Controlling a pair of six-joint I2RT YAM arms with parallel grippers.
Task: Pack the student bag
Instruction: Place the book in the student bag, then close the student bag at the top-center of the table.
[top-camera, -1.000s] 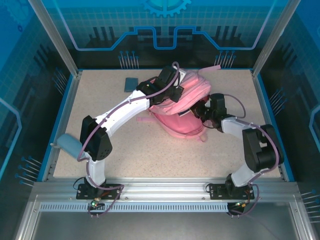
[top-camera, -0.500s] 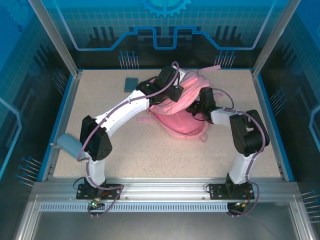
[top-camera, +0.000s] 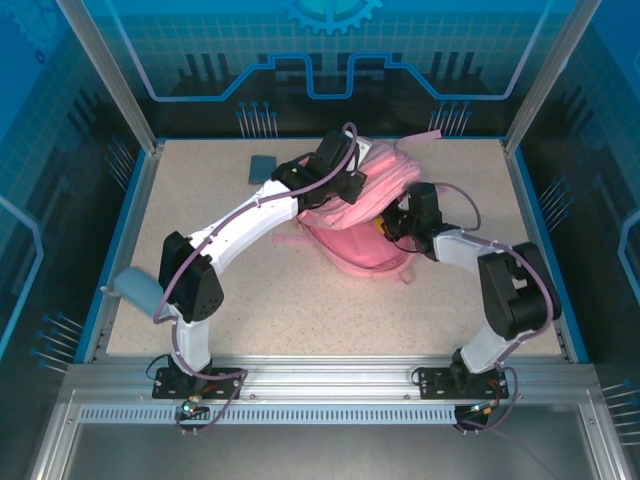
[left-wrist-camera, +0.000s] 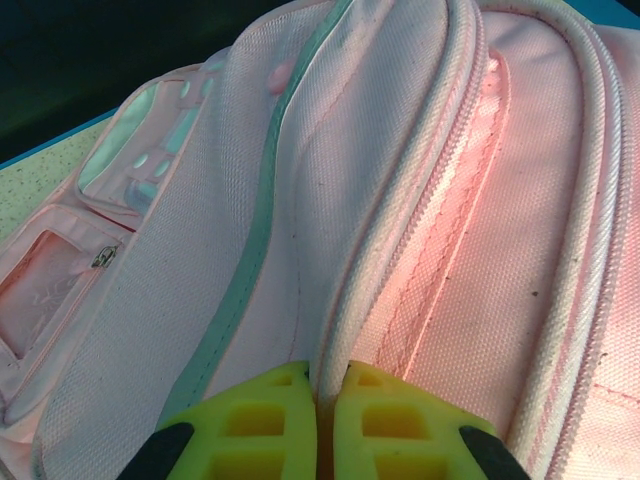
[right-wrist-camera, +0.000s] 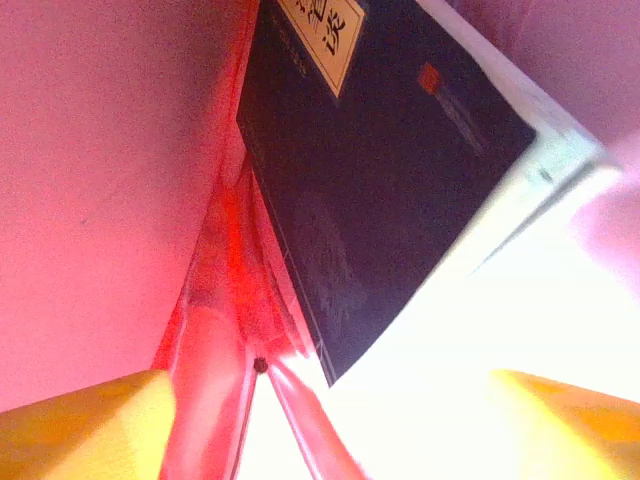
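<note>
Pinching a zip ridge of the student bag (top-camera: 360, 240), the left gripper (left-wrist-camera: 325, 405) holds it near the table (top-camera: 250, 300) far edge; the right gripper (right-wrist-camera: 330, 405), jaws spread, faces a dark book (right-wrist-camera: 370, 170) slanting just ahead inside.

Student bag (top-camera: 355, 240) pink, pale mint strips; book (right-wrist-camera: 380, 190) dark navy, seemingly cream label; table (top-camera: 190, 190) speckled beige.

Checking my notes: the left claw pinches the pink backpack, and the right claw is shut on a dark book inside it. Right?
No. The right claw is open: the right wrist view shows its fingers wide apart, the dark book beyond them, ungripped. The left claw does pinch the pink backpack.
</note>
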